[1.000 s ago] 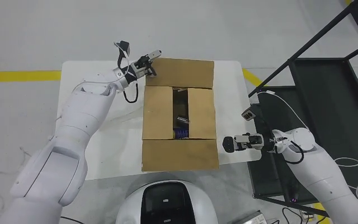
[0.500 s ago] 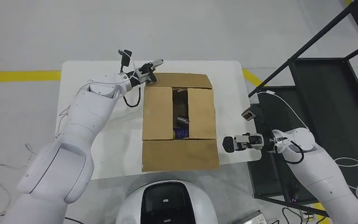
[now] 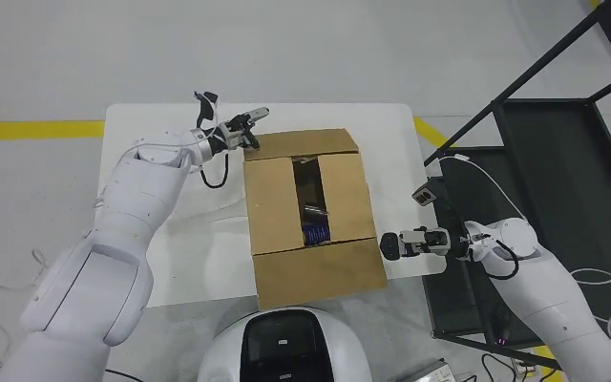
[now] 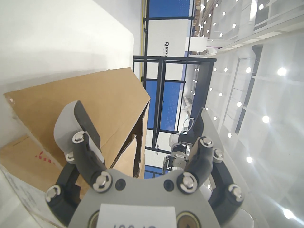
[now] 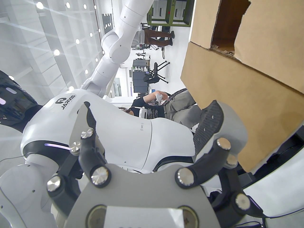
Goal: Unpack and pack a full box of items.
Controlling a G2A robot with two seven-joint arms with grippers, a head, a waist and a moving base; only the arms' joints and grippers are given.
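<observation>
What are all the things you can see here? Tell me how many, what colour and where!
table: one, white, in the middle of the floor.
cardboard box: one, brown, on the table, its top flaps partly open with a gap between them.
blue thing: one, blue, inside the box, seen through the gap; the other things in there are too dark to count.
rack: one, black, beside the table near the right arm.
floor line: yellow, on the grey floor behind the table.
left gripper: one, black and grey, open, at the box's far corner.
right gripper: one, black and white, open, at the table's edge beside the box's near corner.
</observation>
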